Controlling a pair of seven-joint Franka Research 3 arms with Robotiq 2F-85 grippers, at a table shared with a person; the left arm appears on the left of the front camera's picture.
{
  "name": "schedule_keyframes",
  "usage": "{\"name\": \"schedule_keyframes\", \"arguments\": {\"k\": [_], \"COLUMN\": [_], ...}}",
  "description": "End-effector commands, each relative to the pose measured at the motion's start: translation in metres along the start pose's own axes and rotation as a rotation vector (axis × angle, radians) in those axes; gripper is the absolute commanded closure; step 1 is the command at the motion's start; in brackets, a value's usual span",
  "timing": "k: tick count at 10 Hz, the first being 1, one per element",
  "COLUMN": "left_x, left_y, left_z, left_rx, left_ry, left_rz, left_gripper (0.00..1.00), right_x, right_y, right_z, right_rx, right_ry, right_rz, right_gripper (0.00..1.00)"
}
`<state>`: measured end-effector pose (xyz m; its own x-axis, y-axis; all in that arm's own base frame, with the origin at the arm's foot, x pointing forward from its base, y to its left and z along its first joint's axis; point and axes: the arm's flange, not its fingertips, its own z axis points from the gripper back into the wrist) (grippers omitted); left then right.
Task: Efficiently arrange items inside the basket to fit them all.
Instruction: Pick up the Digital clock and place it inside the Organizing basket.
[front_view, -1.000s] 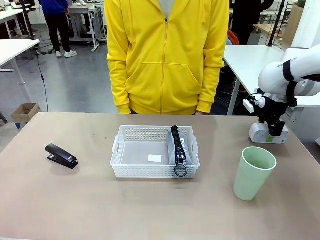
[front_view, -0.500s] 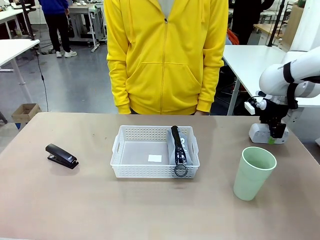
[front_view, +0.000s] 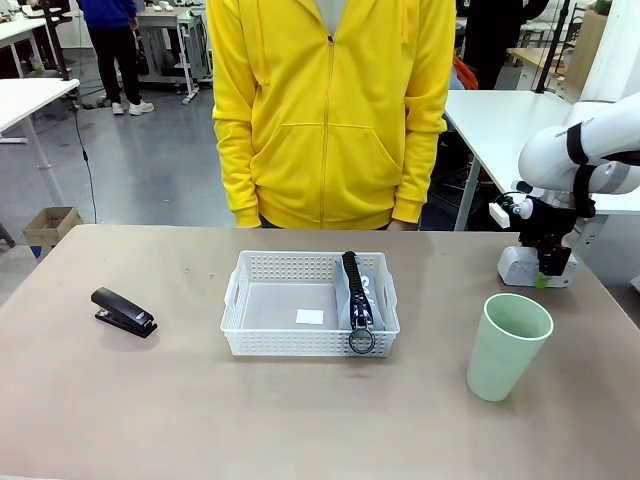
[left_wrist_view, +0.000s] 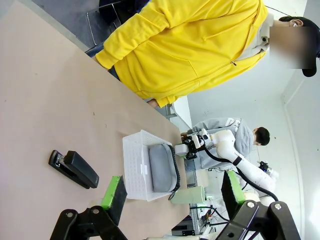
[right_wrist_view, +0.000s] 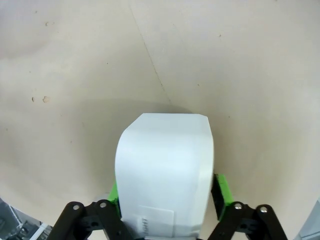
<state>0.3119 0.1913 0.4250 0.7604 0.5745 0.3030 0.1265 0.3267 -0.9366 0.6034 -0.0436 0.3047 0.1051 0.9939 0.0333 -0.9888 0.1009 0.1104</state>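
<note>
The white basket (front_view: 290, 266) sits mid-table with the grey pouch (front_view: 360, 296) lying along its right side, zipper ring toward me. A black stapler (front_view: 123, 311) lies on the table to the left, and the pale green cup (front_view: 508, 346) stands upright to the right. At the far right the small white box (front_view: 520, 267) rests on the table, my right gripper (front_view: 548, 272) closing on it from above. In the right wrist view the box (right_wrist_view: 165, 165) is between both green pads (right_wrist_view: 221, 190). My left gripper (left_wrist_view: 172, 192) hangs open above the table, nothing between its fingers.
A person in a yellow hoodie (front_view: 330, 110) stands at the far edge behind the basket. A small white label (front_view: 310, 317) lies on the basket floor. Bare tabletop (front_view: 250, 410) stretches in front of the basket and around the stapler.
My right gripper has settled slightly lower over the white box and is closing on it. The basket, pouch, stapler and cup have not moved.
</note>
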Motion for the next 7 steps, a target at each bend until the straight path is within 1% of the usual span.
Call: {"name": "schedule_keyframes", "arguments": {"k": [1, 2, 3, 7], "left_x": [-0.0001, -0.0001, -0.0001, -0.0001], "left_y": [-0.0002, -0.0002, -0.0002, -0.0002], "left_z": [-0.0012, -0.0012, -0.0012, -0.0012], "left_rx": [-0.020, -0.020, -0.020, -0.020], "left_ry": [-0.012, -0.012, -0.012, -0.012], "left_rz": [-0.021, -0.021, -0.021, -0.021], "left_gripper": [0.00, 0.00, 0.00, 0.00], "right_x": [0.0005, 0.0000, -0.0011, -0.0040], "right_y": [-0.0031, -0.0021, -0.0016, -0.0004], "right_z": [-0.0002, -0.0002, -0.0002, 0.0027], "right_rx": [0.001, 0.001, 0.009, 0.017], "right_ry": [-0.002, 0.000, -0.014, -0.032], "right_rz": [-0.038, -0.039, -0.031, -0.017], "right_gripper": [1.00, 0.63, 1.00, 1.00]}}
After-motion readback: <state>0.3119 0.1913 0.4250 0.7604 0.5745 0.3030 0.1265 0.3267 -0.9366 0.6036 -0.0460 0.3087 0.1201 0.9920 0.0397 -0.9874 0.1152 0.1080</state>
